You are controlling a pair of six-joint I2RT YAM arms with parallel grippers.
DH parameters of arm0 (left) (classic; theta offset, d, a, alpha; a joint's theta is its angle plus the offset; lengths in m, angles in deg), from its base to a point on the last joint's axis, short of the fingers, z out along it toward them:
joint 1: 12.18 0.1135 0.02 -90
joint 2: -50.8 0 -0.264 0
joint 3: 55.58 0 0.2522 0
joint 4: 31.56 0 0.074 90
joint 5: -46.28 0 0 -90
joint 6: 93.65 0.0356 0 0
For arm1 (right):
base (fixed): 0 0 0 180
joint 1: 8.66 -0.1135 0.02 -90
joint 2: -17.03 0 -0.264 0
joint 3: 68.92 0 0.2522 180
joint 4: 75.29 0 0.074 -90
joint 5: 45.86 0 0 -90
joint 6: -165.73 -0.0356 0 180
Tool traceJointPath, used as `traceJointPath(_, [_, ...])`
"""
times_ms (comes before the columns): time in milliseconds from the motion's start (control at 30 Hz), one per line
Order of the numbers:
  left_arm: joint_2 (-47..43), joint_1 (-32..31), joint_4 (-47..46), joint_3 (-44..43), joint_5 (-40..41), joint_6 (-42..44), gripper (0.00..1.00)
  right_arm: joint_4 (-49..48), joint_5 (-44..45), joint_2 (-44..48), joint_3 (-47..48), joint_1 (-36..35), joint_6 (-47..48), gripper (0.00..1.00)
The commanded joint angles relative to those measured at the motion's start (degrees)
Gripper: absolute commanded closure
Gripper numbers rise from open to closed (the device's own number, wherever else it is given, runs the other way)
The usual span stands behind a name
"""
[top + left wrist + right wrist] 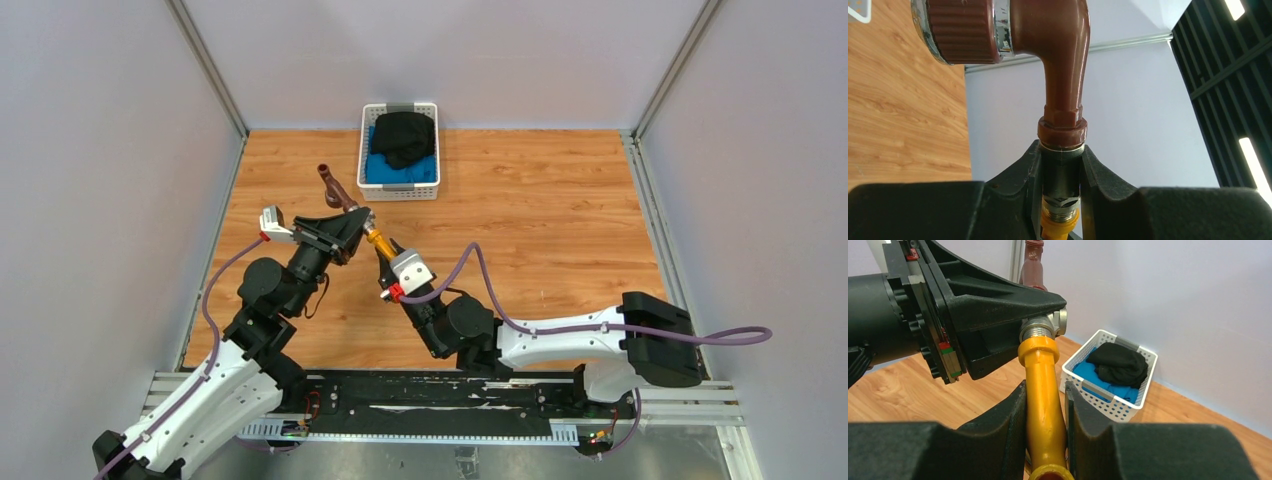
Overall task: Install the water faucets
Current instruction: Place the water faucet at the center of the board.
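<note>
The reddish-brown faucet [1063, 75] is being clamped at its stem by the left gripper [1061, 167], the brass-yellow faucet [1039, 352] along its body by the right gripper [1044, 392] — held end to end above the table [550, 220]. Rigid, smooth metal is being judged slippery, best gripped near the collars

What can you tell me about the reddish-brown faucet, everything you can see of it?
The reddish-brown faucet looks like glossy metal: a bent body, a ribbed round knob with a silvery ring, and a hex collar on the stem. It is held off the table, the left hand shut on the dark section just past that collar. In line with it, beyond that hand, is the yellow faucet, gripped by the right hand.
</note>
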State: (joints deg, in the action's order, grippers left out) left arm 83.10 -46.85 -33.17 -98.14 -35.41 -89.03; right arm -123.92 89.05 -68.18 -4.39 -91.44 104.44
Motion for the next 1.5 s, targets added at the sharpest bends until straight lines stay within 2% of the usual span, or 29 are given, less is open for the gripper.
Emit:
traceJointPath(0, [-1.18,-1.5,0.92,-0.12,0.3,4.17,1.0,-0.1,5.21,2.04,2.51,2.85,-8.39,1.0])
traceJointPath(167, [-1.22,-2.14,0.84,0.27,0.21,4.68,1.0,1.74,5.31,3.21,2.26,4.09,-17.0,1.0])
traceJointPath(300, [-1.97,-2.33,0.71,1.12,0.53,4.52,1.0,7.51,2.7,5.54,1.86,6.61,-27.22,1.0])
traceJointPath(533, [-2.67,-2.41,0.46,1.82,0.87,5.09,1.0,9.31,-3.95,8.03,-1.43,10.03,-40.45,1.0])
traceJointPath(667, [-2.43,-2.43,-1.83,2.72,0.41,5.8,1.0,13.01,-10.71,9.43,-2.25,13.39,-50.28,1.0])
traceJointPath(1000, [-2.15,-2.72,-6.33,3.66,-0.25,9.92,1.0,15.43,-20.06,11.4,-4.02,20.09,-65.0,1.0])
traceJointPath(1200, [-1.78,-3.7,-8.53,3.87,-0.51,11.69,1.0,13.25,-22.36,11.51,-5.56,22.27,-68.84,1.0])
traceJointPath(1333, [-2.33,-3.91,-8.44,4.21,0.2,12.87,1.0,12.61,-24.44,12.36,-5.72,22.59,-65.47,1.0])
traceJointPath(1400, [-2.98,-3.91,-7.82,4.65,1.37,13.29,1.0,16.22,-24.86,15.17,-5.42,22.58,-61.42,1.0])
traceJointPath(1467, [-3.84,-3.91,-2.7,4.08,3.74,14.12,1.0,23.73,-23.17,19.67,-5.58,22.58,-56.39,1.0])
